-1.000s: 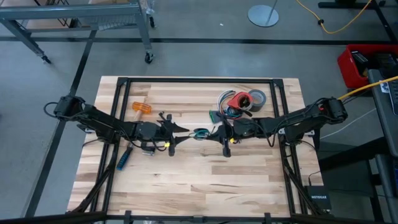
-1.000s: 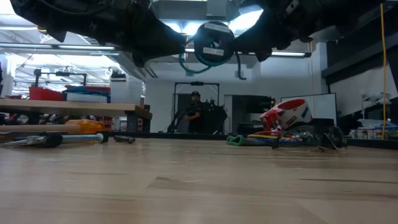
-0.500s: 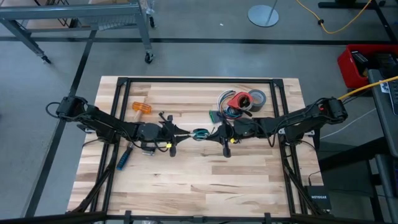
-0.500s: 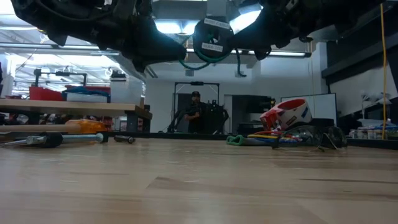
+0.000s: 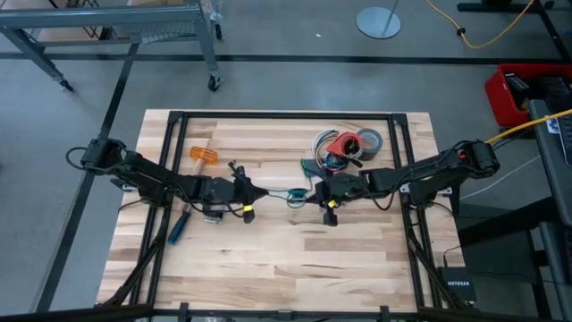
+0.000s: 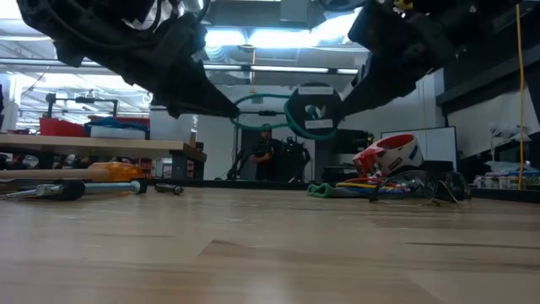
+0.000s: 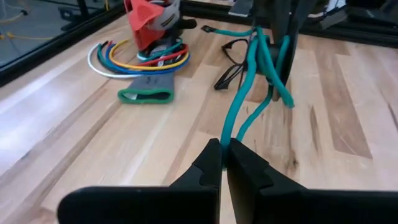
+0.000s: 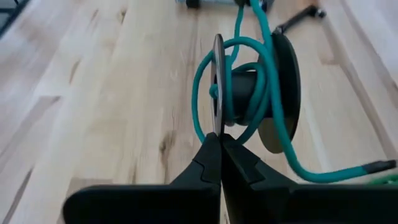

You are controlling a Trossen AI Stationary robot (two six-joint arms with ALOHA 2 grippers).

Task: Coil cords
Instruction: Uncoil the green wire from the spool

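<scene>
A small black reel (image 8: 249, 93) with the teal cord (image 8: 202, 87) wound loosely round its hub hangs over the table's middle, clear of the wood (image 6: 314, 112). My right gripper (image 5: 313, 192) is shut on the reel, coming from the table's right. My left gripper (image 5: 256, 193) comes from the left and is shut on the cord's free part (image 7: 245, 99). One cord end with a black plug (image 8: 379, 165) hangs loose. A pair of black-framed glasses (image 7: 227, 73) lies on the table behind. My left gripper pinches the teal cord (image 7: 232, 132) between its two fingers where two strands come together. The fingers reach almost level from the table's left. The strands run on to the reel, lifted clear of the table. My right gripper pinches the rim of one thin reel disc (image 8: 217, 121) between its two fingers. It slants down from the table's right. The reel stands on edge, lifted clear of the table.
At the far right lie a red tape dispenser (image 5: 344, 143), a grey tape roll (image 5: 369, 140), a bundle of coloured cords (image 7: 140, 59) and a green strap (image 7: 148, 95). An orange block (image 5: 203, 155) and a blue-handled tool (image 5: 179, 228) lie left. Black frame rails (image 5: 286, 116) border the table.
My left gripper has shut on the teal cord; its fingers stood wide apart a second ago. Both grippers have tipped downward and sunk a little. The reel now hangs lower than before, and the cord is drawn out between the two grippers.
</scene>
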